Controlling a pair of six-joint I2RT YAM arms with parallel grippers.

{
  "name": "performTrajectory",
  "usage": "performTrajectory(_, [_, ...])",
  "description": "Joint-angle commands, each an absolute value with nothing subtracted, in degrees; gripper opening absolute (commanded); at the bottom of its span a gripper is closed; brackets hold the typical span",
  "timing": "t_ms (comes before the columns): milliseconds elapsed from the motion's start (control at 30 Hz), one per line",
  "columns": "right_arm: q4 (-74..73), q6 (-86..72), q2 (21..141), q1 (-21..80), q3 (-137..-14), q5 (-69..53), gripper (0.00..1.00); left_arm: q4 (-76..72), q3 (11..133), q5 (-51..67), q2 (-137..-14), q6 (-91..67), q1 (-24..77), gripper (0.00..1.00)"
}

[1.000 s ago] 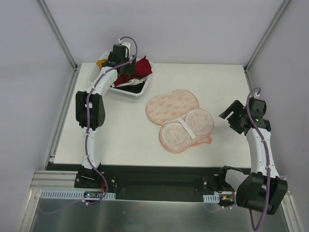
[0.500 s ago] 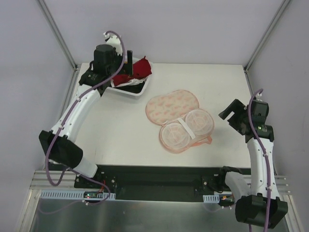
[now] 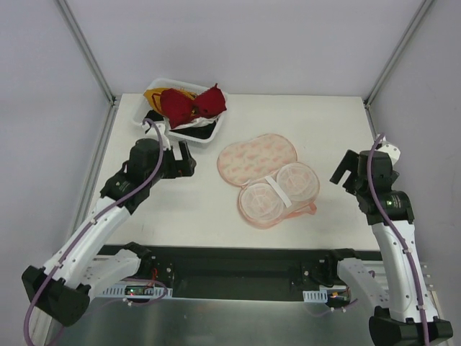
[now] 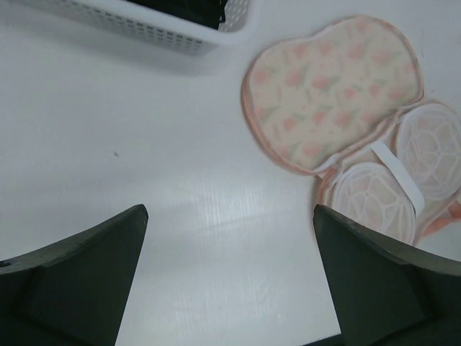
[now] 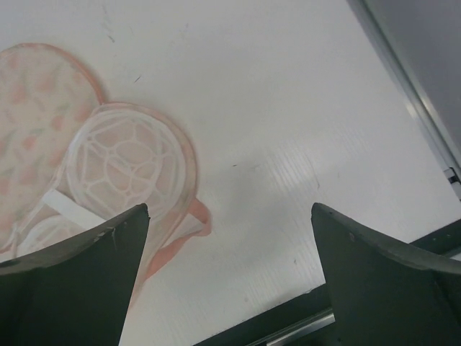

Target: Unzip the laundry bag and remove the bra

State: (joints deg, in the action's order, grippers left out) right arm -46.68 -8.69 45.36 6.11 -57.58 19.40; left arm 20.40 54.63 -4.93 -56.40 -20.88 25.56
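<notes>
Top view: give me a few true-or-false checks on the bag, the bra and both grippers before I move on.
1. The laundry bag lies unzipped with its lid folded back. True.
2. The bra sits in the bag's cups. False: the cups are empty and the bra lies on top of the clothes in the bin.
3. The left gripper is shut on the bra. False: it is open, holding nothing, above the bare table.
4. The right gripper is open and empty. True.
5. The bag touches the bin. False: a strip of table lies between them.
</notes>
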Motion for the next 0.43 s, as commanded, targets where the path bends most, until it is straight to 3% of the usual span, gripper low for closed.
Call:
performTrajectory(0, [-48.52,-7.38,43.86,6.5,-57.49,29.0,1.0,21.53,46.96,-5.88,-47.91,-25.75,25.93,0.99])
performTrajectory(400, [-45.7,-9.4,44.65,6.42,-54.67,28.13,1.0,27.16,46.67,-6.85,-46.58,-23.12,25.93,0.99])
